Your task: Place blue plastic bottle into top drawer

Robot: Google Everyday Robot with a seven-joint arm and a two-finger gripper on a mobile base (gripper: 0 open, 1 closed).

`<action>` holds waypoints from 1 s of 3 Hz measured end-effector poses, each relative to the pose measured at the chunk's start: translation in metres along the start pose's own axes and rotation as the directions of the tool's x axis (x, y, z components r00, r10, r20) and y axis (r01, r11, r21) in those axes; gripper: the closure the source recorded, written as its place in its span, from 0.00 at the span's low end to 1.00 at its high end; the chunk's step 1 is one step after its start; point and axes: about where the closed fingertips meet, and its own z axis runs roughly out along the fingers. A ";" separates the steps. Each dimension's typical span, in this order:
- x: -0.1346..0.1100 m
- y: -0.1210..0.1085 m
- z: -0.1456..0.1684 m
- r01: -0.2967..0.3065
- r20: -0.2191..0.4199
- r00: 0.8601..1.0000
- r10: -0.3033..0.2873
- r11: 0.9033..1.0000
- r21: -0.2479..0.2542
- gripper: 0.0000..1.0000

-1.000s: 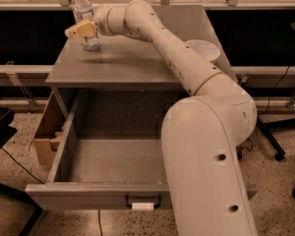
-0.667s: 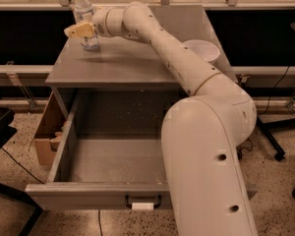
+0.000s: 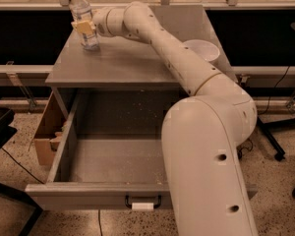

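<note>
In the last second the gripper [image 3: 83, 26] has started closing round the middle of the bottle [image 3: 91, 40], back-left on the cabinet top [image 3: 128, 58]. Not lifted yet — still needs carrying forward into the open drawer [image 3: 113, 161].

A small, clear blue plastic bottle [image 3: 82, 9], white-capped and wearing a bluish-white label round its middle, is standing upright near the far left corner of the grey cabinet top [image 3: 128, 63], with the robot's gripper [image 3: 83, 26] sitting against its label. Below and in front of it, the top drawer [image 3: 78, 196] is hanging pulled well out, its deep grey metal walls framing a crumb-speckled floor. A small dark handle [image 3: 143, 199] and a white tag [image 3: 142, 206] are showing at the middle of its front panel.
</note>
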 end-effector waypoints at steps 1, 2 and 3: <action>0.000 0.000 0.000 0.000 0.000 1.000 0.000 1.000 0.000 0.91; 0.000 0.000 0.000 0.000 0.000 1.000 0.000 1.000 0.000 1.00; -0.010 0.008 -0.009 0.008 -0.029 1.000 -0.008 1.000 -0.012 1.00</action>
